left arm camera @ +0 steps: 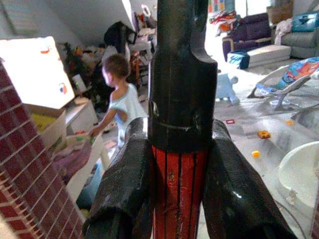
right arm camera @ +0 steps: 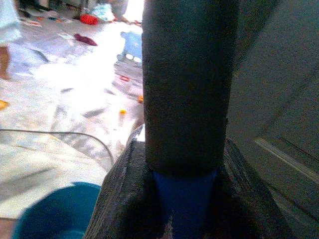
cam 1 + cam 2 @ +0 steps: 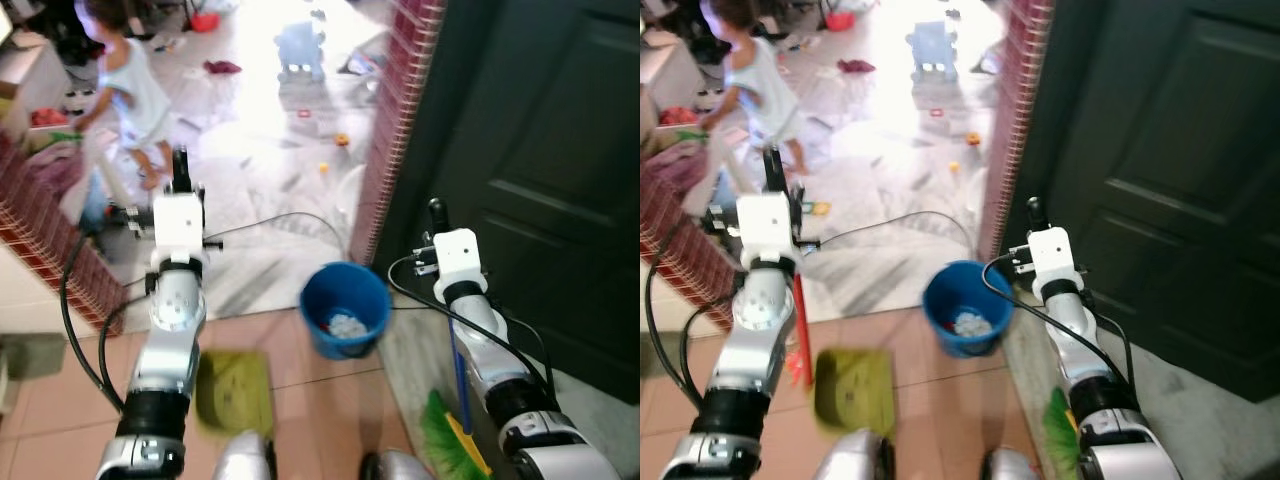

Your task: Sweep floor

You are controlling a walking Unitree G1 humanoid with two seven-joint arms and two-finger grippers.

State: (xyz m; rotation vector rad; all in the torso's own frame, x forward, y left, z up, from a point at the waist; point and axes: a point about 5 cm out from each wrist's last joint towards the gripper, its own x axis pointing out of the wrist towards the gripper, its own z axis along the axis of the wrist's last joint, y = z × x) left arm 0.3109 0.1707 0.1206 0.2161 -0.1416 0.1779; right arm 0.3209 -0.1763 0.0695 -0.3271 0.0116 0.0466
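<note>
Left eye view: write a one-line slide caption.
Holding a dustpan and broom, the robot faces a blue bucket.

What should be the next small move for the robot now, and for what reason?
Probably turn left, away from the blue bucket, towards the litter still on the floor. The left hand grips the red dustpan handle, the right hand grips the blue broom handle, the bucket already holds debris, and the green broom head rests by the door.
</note>
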